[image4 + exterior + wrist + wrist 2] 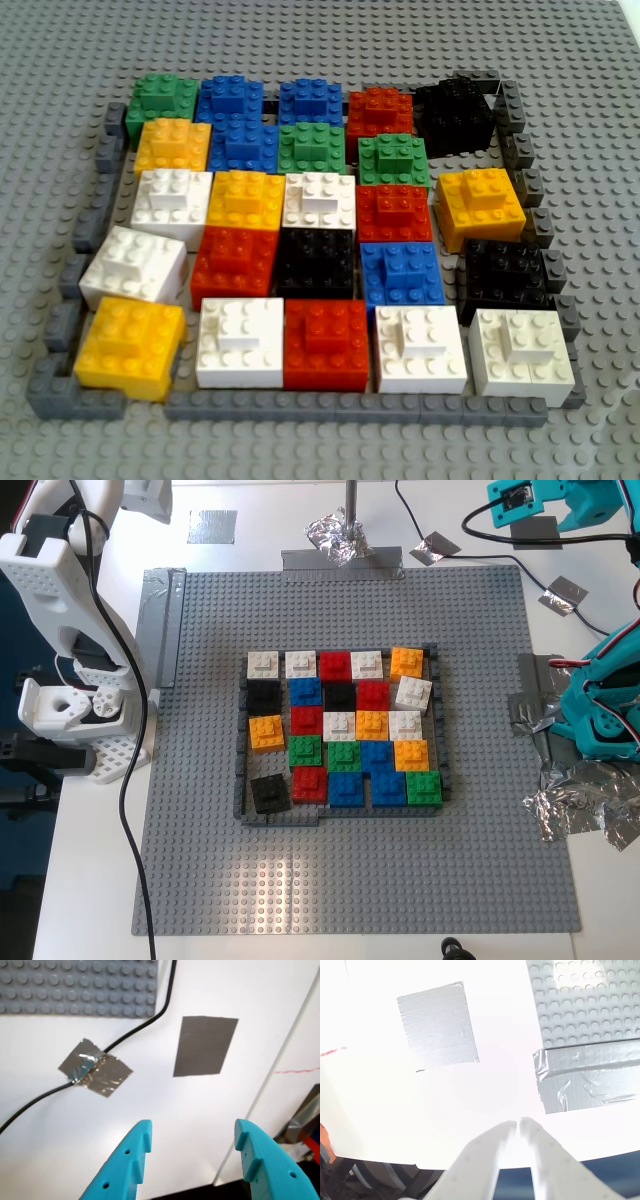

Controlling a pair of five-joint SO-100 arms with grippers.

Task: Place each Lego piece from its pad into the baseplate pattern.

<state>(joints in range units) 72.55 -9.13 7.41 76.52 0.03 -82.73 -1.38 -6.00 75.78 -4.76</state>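
A large grey studded plastic baseplate (360,880) lies on a white desk (90,880). Near its middle, a square frame of dark grey bricks (341,732) holds about twenty small square bricks in red, blue, green, orange, white and black.

My first hand (192,1147), turquoise plastic, hangs with its jaws wide apart and empty above the dark grey tape pad (205,1045). That pad is bare; no brick sits on it. A black cable (145,1025) taped down with crinkled silver foil tape (95,1067) runs beside it.

My second hand (519,1127), white plastic, has its fingertips nearly touching, with nothing between them. It hovers near the silvery grey tape pad (437,1025), which is also bare.

Both pads being empty, the pieces appear to be already in the pattern. The black brick (268,793) in the frame's lower corner, on the exterior view's left, sits slightly crooked, as does an orange brick (266,732) above it. Judging by that, loosely seated bricks could shift or pop out if bumped, and an arm swinging back could snag the cable.

No brand, label or readable writing is visible.
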